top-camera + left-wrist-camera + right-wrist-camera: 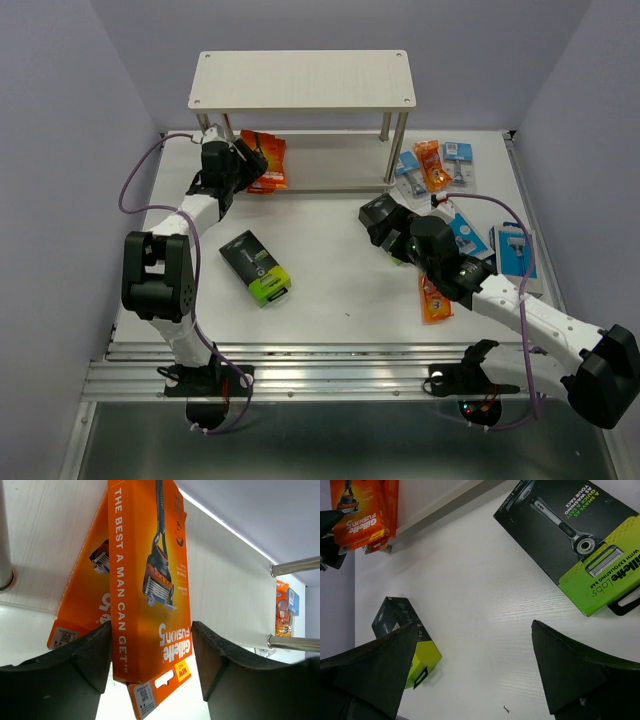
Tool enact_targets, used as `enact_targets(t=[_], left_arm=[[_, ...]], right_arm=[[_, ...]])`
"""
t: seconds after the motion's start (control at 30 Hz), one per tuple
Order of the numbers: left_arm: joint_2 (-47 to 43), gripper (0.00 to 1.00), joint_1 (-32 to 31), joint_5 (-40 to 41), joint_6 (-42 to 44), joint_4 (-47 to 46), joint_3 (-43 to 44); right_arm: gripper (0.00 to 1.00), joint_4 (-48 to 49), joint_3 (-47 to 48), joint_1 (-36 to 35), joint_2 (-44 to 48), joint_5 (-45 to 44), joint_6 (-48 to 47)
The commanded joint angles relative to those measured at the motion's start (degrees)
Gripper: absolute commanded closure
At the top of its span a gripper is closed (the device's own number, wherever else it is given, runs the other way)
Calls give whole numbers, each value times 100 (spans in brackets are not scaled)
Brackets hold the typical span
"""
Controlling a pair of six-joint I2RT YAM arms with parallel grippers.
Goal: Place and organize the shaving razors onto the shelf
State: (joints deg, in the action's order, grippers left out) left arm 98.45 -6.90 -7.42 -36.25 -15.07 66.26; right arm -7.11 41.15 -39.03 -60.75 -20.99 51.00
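On the lower board of the shelf [300, 80], the top view puts the left gripper [248, 160] at the orange flat pack [270, 160]. In the left wrist view the jaws flank this light, stiff card, but I cannot tell if they are pinching it. In the right wrist view the right gripper [475, 665] gapes empty near a black-and-lime box [570, 545], best taken across its narrow sides.

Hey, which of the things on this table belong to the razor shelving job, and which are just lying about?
Belongs to the job: shelf; orange packs on its lower board; black-and-green boxes; loose blue and orange packs at the right.
Lying about: purple cables; tiny dark speck on the table.
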Motion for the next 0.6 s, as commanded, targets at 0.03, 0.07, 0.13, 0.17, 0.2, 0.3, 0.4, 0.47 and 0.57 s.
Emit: enact_targets(t=[0.03,0.07,0.13,0.17,0.2,0.3,0.4,0.47,0.57], left_arm=[[-221,27,39,65,13,22,318],[-230,26,39,65,13,30,317],[-283,26,39,109,4,74,300],[-326,26,39,127,-5,83,291],[-336,21,39,162,-14,118,282],[-353,1,39,311,13,442,387],[-397,1,39,443,39,584,397],[-441,1,39,461,65,628,397],[-529,1,39,400,92,654,327]], right_arm=[[0,123,-10,27,72,-80,24],[0,123,-10,27,72,-80,32],[0,123,-10,27,64,-80,32],[0,123,-10,27,63,-80,32],[0,123,-10,27,63,-80,32],[0,123,-1,27,46,-54,41],[0,123,-19,27,46,-28,59],[0,123,-19,27,37,-19,68],[0,123,-10,27,37,16,76]])
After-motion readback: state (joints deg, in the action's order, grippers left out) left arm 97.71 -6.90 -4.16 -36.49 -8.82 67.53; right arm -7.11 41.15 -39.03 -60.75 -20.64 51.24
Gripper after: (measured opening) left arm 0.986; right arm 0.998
